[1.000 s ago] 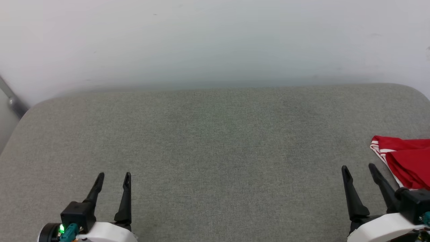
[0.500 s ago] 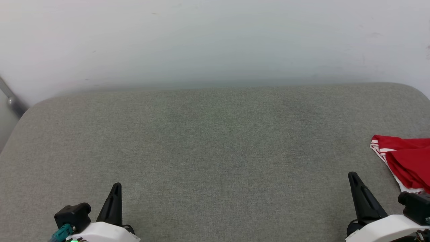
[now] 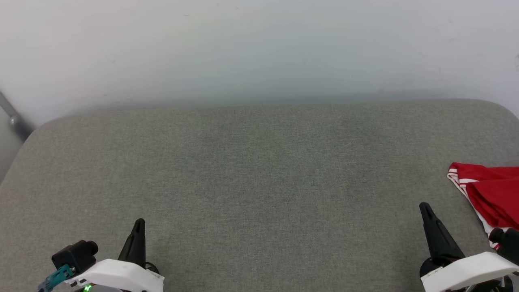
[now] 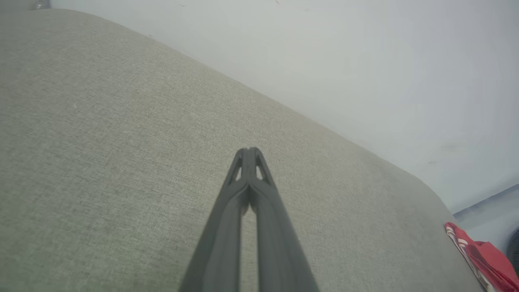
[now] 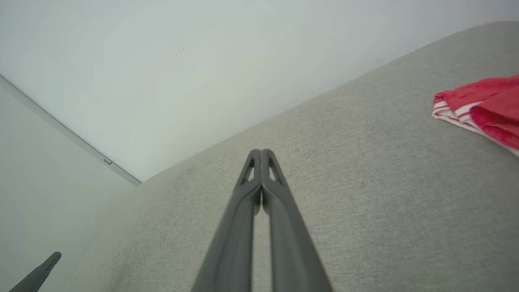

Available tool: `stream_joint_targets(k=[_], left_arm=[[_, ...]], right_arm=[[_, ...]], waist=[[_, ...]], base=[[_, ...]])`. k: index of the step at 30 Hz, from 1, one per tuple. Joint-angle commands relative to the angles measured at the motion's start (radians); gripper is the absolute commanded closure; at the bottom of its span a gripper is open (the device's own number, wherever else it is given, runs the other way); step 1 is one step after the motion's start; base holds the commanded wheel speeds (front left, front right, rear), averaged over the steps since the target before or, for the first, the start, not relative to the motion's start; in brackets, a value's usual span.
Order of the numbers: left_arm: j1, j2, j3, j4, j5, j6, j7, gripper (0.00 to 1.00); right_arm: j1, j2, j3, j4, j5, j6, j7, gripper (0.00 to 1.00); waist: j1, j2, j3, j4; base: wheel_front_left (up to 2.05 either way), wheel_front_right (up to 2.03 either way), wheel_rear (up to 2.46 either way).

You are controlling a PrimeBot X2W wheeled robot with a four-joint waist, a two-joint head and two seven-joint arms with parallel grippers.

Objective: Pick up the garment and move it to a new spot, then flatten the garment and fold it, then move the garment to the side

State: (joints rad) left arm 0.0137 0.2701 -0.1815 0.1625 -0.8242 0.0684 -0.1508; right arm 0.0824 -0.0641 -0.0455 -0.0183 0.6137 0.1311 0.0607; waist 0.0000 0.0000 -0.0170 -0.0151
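Grey cushion (image 3: 259, 170): 1 garment (image 3: 494, 194), perhaps folded; 2 grippers (image 3: 139, 224) (image 3: 424, 207).

Closed right hand (image 5: 261, 151) over cushion (image 5: 365, 182)

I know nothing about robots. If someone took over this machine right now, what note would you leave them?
Left gripper: shut, empty, over the grey cushion.
Right gripper: shut, empty, close to the garment but apart from it.
The garment: red with striped trim, folded in layers at the cushion's right edge, partly out of frame.
Done: the garment lies folded at the side.
Left: probably nothing.
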Motion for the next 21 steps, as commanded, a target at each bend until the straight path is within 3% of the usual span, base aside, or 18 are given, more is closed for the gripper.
stream_joint_targets(k=[1, 21], left_arm=[[-0.033, -0.003, 0.019, -0.008, -0.032, -0.01, 0.009, 1.0], [-0.06, -0.059, 0.092, 0.015, -0.254, -0.065, 0.077, 1.0]], right_arm=[[-0.033, -0.01, 0.0, -0.001, 0.044, 0.0, -0.005, 1.0], [-0.08, -0.016, -0.004, 0.073, 0.329, 0.0, -0.002, 1.0]], waist=[[0.0, 0.0, 0.0, 0.0], [0.0, 0.0, 0.004, 0.003]], base=[[0.0, 0.0, 0.0], [0.0, 0.0, 0.0]])
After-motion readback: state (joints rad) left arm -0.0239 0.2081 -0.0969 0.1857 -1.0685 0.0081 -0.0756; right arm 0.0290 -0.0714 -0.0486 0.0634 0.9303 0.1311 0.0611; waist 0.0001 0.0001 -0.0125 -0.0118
